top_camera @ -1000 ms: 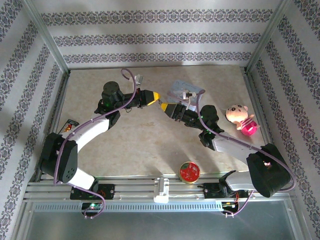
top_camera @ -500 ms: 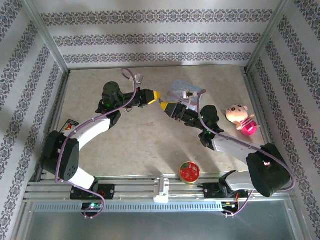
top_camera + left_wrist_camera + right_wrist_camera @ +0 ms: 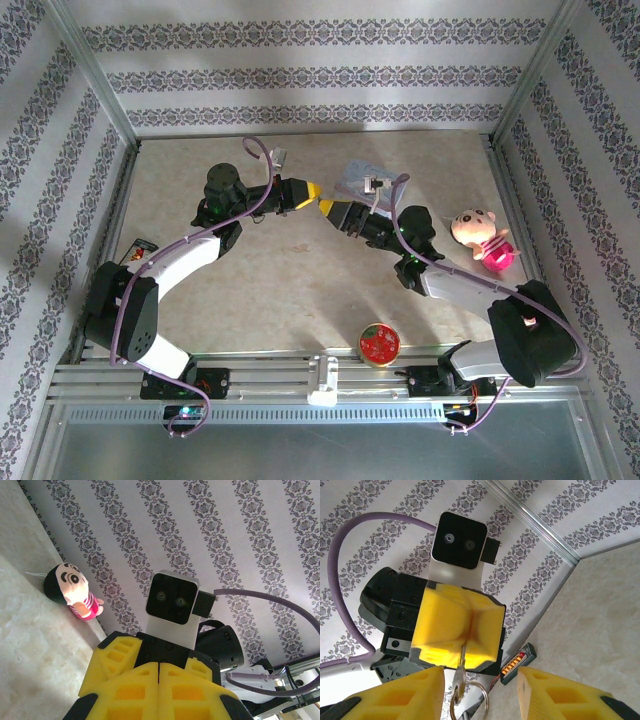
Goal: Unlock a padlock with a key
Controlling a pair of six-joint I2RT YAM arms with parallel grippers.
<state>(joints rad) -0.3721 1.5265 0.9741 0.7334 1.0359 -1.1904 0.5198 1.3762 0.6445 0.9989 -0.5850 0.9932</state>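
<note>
The left gripper (image 3: 311,190) and the right gripper (image 3: 327,207) are raised over the middle of the table (image 3: 270,280), tip facing tip and near each other. The left fingers (image 3: 440,625) are pressed together and pinch the key (image 3: 460,672). It hangs down from the seam between them, with a thin ring (image 3: 481,692) below it. The right fingers (image 3: 400,692) are partly open and hold nothing. In the right wrist view the key appears between them, but whether it is really inside the gap I cannot tell. The place of the padlock I cannot tell either.

In my judgement the main danger is to lose the key. Only a small part of it seems to be clamped, so a small knock from the other gripper can turn it or pull it out. If this is a hand-over (it looks like one), opening the left fingers before the right ones have closed would drop the key on the table. The loose ring can also catch on a finger.

About writing: a small dark device (image 3: 518,663) near the table's left edge shows orange-red marks, too small to read. The red tin (image 3: 380,343) has a gold pattern, not readable. I see no brand name.
</note>
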